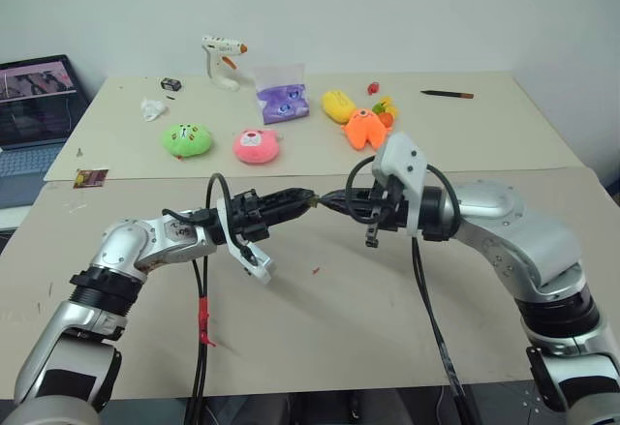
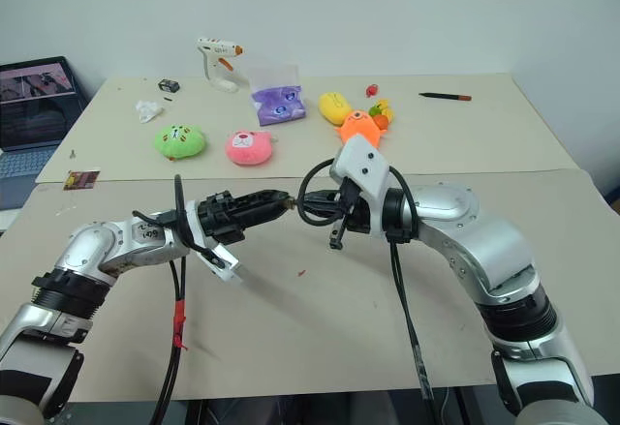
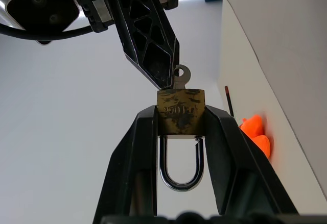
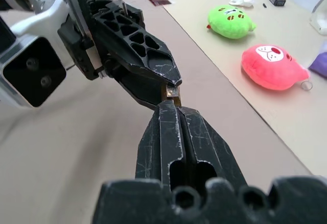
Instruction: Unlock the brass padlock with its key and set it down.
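Two robot arms meet fingertip to fingertip above a tan table (image 1: 387, 318), well clear of its surface. The left gripper (image 1: 306, 197) reaches in from the left, its two black fingers (image 3: 143, 147) clamped on either side of the brass padlock (image 3: 181, 111), which sits squarely between the tips; the silver shackle (image 3: 180, 168) hangs back into the gap between the fingers with only one leg seated in the lock body and the other popped free. A small silvery key (image 3: 180, 76) sticks out of the padlock's far face, its round bow showing beside the tip of the opposing finger. The right gripper (image 1: 334, 199) comes in from the right, its fingers (image 4: 176, 132) drawn nearly together at the key end of the lock; whether they actually pinch the key cannot be told, since the tips hide the contact.

Beyond the arms, on the second table (image 1: 504, 135) pushed against the first, lie a green plush toy (image 1: 186, 139) and a pink plush toy (image 1: 256, 146) side by side, with an orange plush toy (image 1: 365, 127) and a yellow plush toy (image 1: 338, 106) to their right. Farther back are a purple bag (image 1: 282, 101), a white glue gun (image 1: 223, 60) standing upright, a crumpled white scrap (image 1: 152, 108), a small black box (image 1: 171, 84) and a pencil (image 1: 448, 93) near the far right corner. An open laptop (image 1: 34, 115) sits off the table's left edge
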Tool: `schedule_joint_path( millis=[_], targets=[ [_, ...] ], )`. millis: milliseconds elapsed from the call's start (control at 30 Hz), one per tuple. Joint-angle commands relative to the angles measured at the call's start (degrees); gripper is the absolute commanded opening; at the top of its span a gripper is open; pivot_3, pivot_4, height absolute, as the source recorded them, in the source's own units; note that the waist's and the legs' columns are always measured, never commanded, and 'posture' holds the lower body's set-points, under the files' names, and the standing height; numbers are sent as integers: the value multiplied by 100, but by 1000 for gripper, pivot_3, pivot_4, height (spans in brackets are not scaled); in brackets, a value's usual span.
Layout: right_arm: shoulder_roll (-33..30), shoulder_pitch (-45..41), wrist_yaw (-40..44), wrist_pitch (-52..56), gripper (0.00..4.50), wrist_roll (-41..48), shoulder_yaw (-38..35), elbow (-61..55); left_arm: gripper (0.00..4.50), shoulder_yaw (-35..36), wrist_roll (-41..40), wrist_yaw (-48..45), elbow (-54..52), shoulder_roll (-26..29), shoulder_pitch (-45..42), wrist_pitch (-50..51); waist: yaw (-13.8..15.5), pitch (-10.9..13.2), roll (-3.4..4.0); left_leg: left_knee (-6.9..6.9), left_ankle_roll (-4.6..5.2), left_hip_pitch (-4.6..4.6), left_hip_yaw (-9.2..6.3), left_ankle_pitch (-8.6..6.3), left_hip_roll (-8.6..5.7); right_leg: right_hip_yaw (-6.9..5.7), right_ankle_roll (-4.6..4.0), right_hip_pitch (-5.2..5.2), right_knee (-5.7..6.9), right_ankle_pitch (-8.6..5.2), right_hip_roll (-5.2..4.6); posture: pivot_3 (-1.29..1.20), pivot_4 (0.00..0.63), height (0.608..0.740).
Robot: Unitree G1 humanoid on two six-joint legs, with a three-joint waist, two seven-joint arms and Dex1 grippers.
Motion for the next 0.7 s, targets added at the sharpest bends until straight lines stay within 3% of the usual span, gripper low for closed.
schedule_joint_path(
  millis=[33,133,700],
  targets=[
    [-44,154,461,-219,1494,-37,199,-270,820,160,-352,82,-96,-90,-262,15,3,0,0,0,0,-2,0,0,0,1,0,-2,-1,0,0,0,150,740],
    [-80,204,498,-265,2471,-139,106,-252,820,146,-363,75,-64,-99,-229,-14,9,0,0,1,0,-4,-2,0,0,2,0,-1,-2,0,0,0,150,740],
    [-317,486,447,-524,2471,-564,-454,441,820,88,-606,-77,53,-90,-107,-99,11,0,0,2,0,-1,-1,0,0,3,0,2,-3,0,1,0,150,740]
  ],
)
